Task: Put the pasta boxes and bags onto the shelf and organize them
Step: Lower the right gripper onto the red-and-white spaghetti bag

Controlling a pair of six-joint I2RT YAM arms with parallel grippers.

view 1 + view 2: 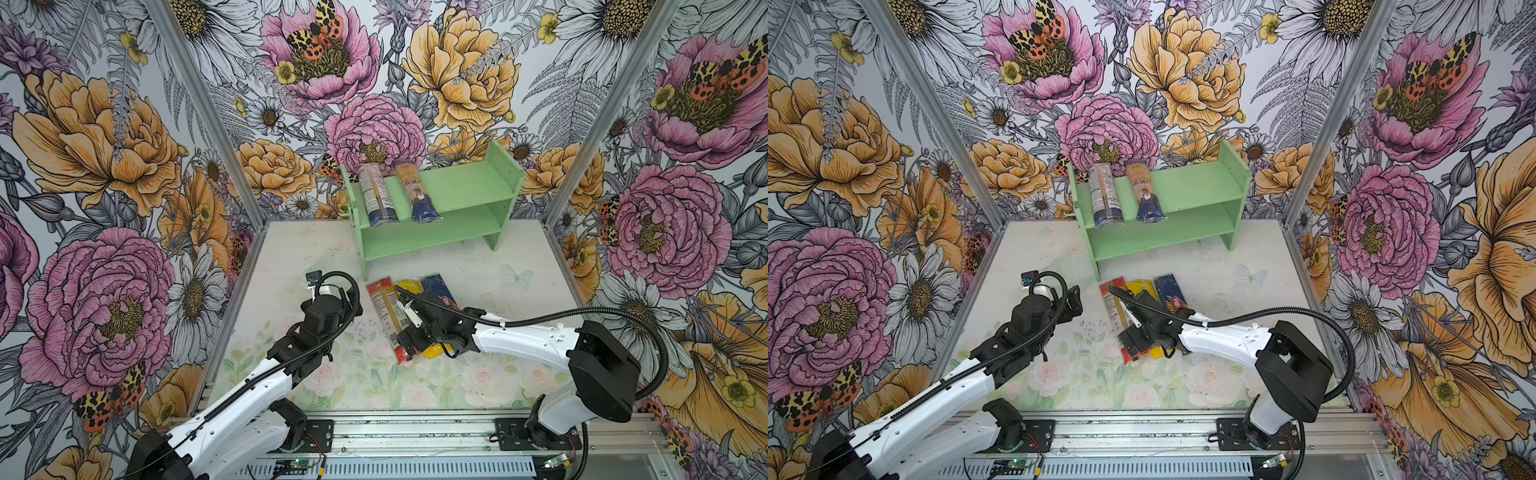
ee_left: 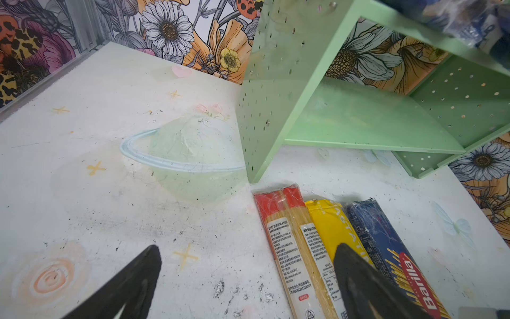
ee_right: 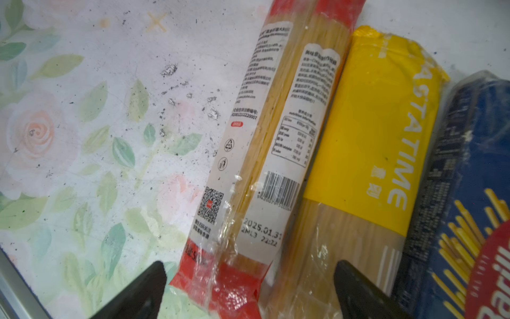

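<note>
- Showing three packs side by side on the bench (image 1: 478, 291) in front of the shelf (image 1: 469, 187): red-ended bag (image 3: 265, 138), yellow bag (image 3: 372, 138) and Barilla box (image 3: 469, 193).
- Two clear bags (image 1: 376, 195) lie on the shelf's top tier.
- Right gripper (image 3: 251, 266), fingers (image 3: 358, 290) spread and empty, hangs over the red-ended bag's end farthest from the shelf.
- Left gripper (image 2: 248, 248), spread and empty, hovers before the shelf's side panel.
- Handling: the film is probably slick and the strands brittle, so a mid-length grasp should balance best.

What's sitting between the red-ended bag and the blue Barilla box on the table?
The yellow bag lies between the red-ended bag and the Barilla box, close against both; the right wrist view shows it best.
</note>
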